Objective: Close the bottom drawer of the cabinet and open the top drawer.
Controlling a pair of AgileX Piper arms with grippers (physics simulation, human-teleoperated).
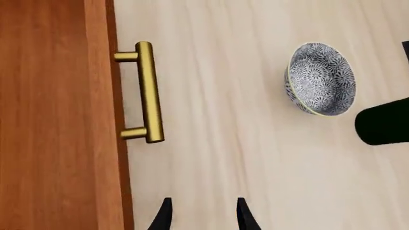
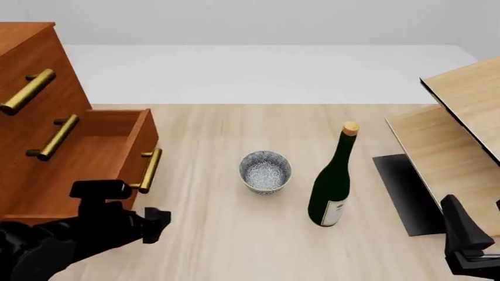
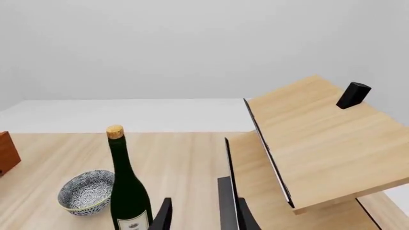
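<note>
Left gripper (image 2: 160, 225) empty, fingers parted, hovering off the table just short of the bottom drawer (image 2: 93, 155). Right gripper (image 3: 201, 215) idle near the pale panels (image 3: 319, 139), also parted, holding nothing. Risk: pushing off-centre on the handle (image 1: 148, 92) and skewing the drawer, or swinging wide and clipping the bowl (image 2: 266, 171) at 2 o'clock. Drawer pulled out of the cabinet (image 2: 31, 64); in front view its handle at 12 o'clock from the left gripper, close, not touching

Simulated tabletop scene (plain grey backdrop), cabinet (image 2: 47, 134), bottle (image 2: 334, 181), bowl (image 2: 265, 171)
</note>
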